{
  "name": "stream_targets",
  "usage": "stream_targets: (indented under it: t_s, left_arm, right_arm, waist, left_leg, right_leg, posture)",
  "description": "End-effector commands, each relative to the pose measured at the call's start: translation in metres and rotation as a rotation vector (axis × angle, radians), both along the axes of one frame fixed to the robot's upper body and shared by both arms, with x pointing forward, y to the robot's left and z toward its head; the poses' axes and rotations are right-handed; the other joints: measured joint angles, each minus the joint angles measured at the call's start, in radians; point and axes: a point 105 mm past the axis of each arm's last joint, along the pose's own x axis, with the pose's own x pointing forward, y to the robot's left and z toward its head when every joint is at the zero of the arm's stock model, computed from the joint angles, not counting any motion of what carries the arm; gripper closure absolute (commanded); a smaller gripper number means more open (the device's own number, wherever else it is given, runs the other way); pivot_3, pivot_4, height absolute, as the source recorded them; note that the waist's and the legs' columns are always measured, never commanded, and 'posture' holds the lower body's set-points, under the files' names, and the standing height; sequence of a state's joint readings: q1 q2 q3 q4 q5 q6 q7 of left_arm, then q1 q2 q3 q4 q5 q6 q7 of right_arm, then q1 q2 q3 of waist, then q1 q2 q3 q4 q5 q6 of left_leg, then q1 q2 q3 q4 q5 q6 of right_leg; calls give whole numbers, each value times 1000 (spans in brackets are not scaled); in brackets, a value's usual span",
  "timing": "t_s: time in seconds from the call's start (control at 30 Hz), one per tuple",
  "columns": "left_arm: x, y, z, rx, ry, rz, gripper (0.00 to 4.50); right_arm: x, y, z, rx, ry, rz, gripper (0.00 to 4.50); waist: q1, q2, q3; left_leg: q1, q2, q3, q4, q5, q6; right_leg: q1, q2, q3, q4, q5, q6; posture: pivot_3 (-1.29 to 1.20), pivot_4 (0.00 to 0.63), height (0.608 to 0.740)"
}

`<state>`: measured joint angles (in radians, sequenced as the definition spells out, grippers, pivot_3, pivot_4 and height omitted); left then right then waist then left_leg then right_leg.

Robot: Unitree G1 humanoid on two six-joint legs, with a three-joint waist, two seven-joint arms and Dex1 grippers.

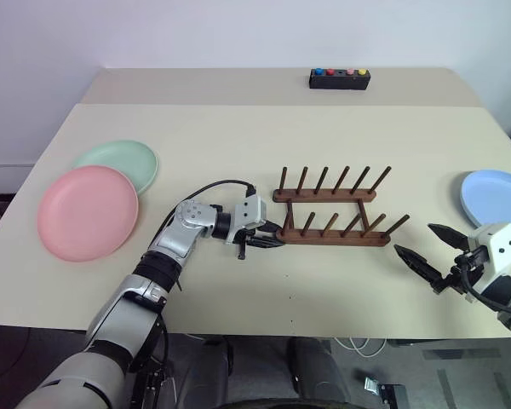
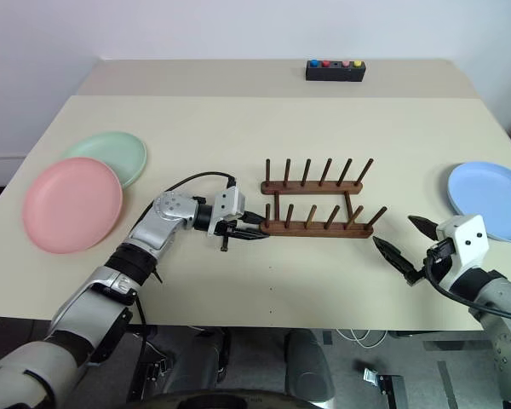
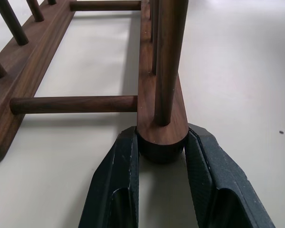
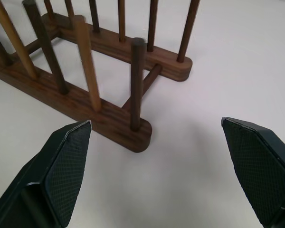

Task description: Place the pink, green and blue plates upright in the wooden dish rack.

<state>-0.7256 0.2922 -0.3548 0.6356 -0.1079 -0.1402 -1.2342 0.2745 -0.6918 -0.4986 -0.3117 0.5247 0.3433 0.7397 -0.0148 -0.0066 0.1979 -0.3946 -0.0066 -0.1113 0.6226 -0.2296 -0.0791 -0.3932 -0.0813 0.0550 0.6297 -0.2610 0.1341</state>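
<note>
Head views showed the table [image 1: 238, 128] with the rack [image 1: 332, 209] near its middle. Left of the rack lay the pink plate [image 1: 87, 211], overlapping the green plate [image 1: 123, 162] behind it; the blue plate [image 1: 498, 194] lay right of the rack, at the table's edge. The left gripper [image 3: 161, 156] pinched the end of the rack's near rail, jaws narrow. The right gripper [image 1: 433, 249] hung wide and empty, just right of the rack. Any nudge should probably stay level and slow, lest the rack tip. Bare table surrounded the rack.
</note>
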Motion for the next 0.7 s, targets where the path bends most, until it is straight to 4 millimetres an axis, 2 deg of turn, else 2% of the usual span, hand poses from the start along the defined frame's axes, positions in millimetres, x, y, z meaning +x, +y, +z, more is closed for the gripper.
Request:
stream_targets:
  t_s: [0.03,0.1,0.17,0.2,0.33,0.37,0.53,0.6,0.7]
  left_arm:
    - [7,-1,15,-21,-60,-9,3709]
    - [8,0,15,-27,-38,-3,3709]
    - [9,1,16,-31,-39,7,2653]
    - [10,2,16,-33,-34,13,2328]
    - [12,10,21,-48,-51,49,245]
    - [12,14,22,-54,-54,60,61]
    - [7,33,25,-66,-53,126,61]
    - [-4,44,24,-73,-25,141,0]
    - [-26,49,22,-86,24,127,805]
  right_arm:
    - [2,4,11,-6,-48,9,0]
    - [5,7,10,-3,-49,20,0]
    - [6,8,10,-3,-48,27,0]
    - [6,8,10,-3,-47,27,0]
    - [9,6,7,-14,-31,32,0]
    - [9,5,6,-20,-24,32,0]
    - [5,-1,1,-50,19,34,0]
    - [-1,-1,-1,-47,54,58,571]
    - [-8,4,-7,-78,103,112,1862]
  waist:
    - [0,0,0]
    - [-1,0,0]
    - [0,0,0]
    - [0,0,0]
    - [0,0,0]
    - [0,0,0]
    - [-2,0,0]
    - [-3,0,0]
    - [-2,1,0]
  left_leg:
    - [0,0,0,0,0,0]
    - [0,0,0,0,0,0]
    - [0,0,0,0,0,0]
    - [0,0,0,0,0,0]
    - [0,0,0,0,0,0]
    - [0,0,0,0,0,0]
    - [1,0,0,-1,0,0]
    - [1,0,0,-1,0,0]
    - [1,0,-1,-1,0,0]
  right_leg:
    - [0,0,0,0,0,0]
    - [0,0,0,0,0,0]
    - [0,0,0,0,0,0]
    - [0,0,0,0,0,0]
    - [0,0,0,0,0,1]
    - [0,0,0,0,1,1]
    - [0,0,0,1,1,1]
    - [0,0,0,1,1,1]
    - [0,0,0,1,0,1]
  posture:
    - [0,150,734]
    - [0,150,734]
    - [0,150,734]
    - [0,150,734]
    - [0,150,734]
    - [0,150,734]
    - [0,150,734]
    - [0,150,734]
    - [0,150,734]
